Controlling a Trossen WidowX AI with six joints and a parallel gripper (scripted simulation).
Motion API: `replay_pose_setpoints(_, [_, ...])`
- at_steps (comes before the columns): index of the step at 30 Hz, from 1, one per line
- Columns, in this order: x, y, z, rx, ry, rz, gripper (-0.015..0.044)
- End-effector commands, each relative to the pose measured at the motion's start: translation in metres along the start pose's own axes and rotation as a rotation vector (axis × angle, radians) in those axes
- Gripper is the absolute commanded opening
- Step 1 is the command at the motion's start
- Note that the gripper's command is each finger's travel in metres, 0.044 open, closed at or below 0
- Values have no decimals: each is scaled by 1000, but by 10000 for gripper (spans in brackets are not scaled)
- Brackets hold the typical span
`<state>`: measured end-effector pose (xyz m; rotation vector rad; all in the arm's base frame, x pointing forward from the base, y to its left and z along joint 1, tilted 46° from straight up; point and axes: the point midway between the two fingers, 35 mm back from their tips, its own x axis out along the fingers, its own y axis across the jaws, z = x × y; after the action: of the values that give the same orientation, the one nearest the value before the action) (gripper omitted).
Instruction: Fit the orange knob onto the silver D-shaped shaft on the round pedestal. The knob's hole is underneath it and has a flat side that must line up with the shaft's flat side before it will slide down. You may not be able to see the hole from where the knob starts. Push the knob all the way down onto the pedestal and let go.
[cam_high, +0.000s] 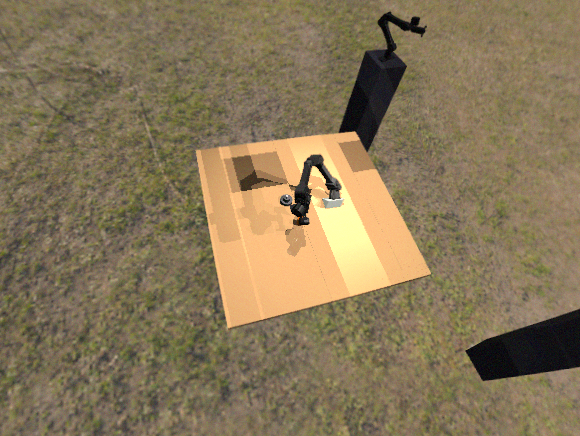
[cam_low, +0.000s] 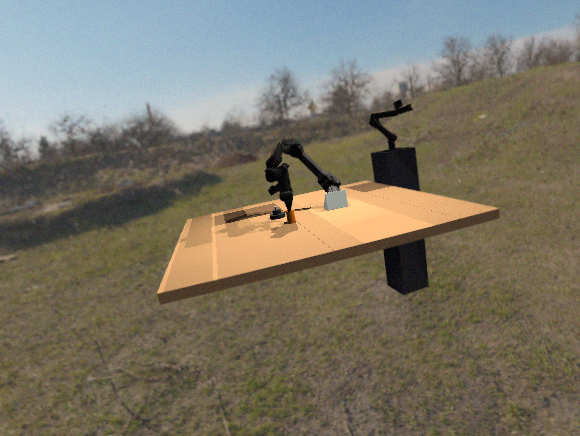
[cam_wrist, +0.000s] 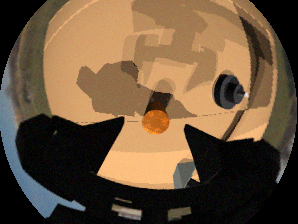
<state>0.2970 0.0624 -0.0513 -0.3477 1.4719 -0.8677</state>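
Wrist view puts the orange knob (cam_high: 298, 218) (cam_low: 291, 217) (cam_wrist: 156, 122) between the spread fingertips, with a gap showing on both sides. The tool (cam_high: 301, 220) (cam_low: 289, 208) (cam_wrist: 154, 123) is wide apart and grips nothing. From the exterior, the knob stands upright on the desk (cam_high: 280, 285) (cam_low: 250, 260) (cam_wrist: 70, 55), with the tool pointing down at it from above. Near it, off the shaft (cam_wrist: 243, 94), is the dark round pedestal (cam_high: 286, 201) (cam_low: 276, 215) (cam_wrist: 226, 91); the shaft is uncovered (its flat side is too small to make out).

The black arm (cam_high: 304, 180) (cam_low: 311, 164) arches up and over from a pale block (cam_high: 332, 203) (cam_low: 336, 200) (cam_wrist: 183, 173) at its foot. The desk is a thick slab of warm orange-tan, crossed by a brighter yellowish strip and several brown shadow patches, some blocky, some ragged. Thin dotted lines run across it too.

There are no walls around all this (quite an airy room). Patchy grass (cam_high: 100, 300) (cam_low: 250, 350) spreads out on every side in the top view, and the exterior shows it rising to a slope, with bare trees (cam_low: 345, 92) under a blue sky (cam_low: 150, 50). Beyond one edge of the desk, a tall dark column (cam_high: 372, 85) (cam_low: 395, 167) carries a second black arm (cam_high: 387, 36) (cam_low: 383, 130). Another dark block (cam_high: 530, 350) cuts into the lower right of the top view.
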Motion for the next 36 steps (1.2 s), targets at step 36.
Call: replay_pose_setpoints(36, [55,-2,-1,-4,-4,-7,361])
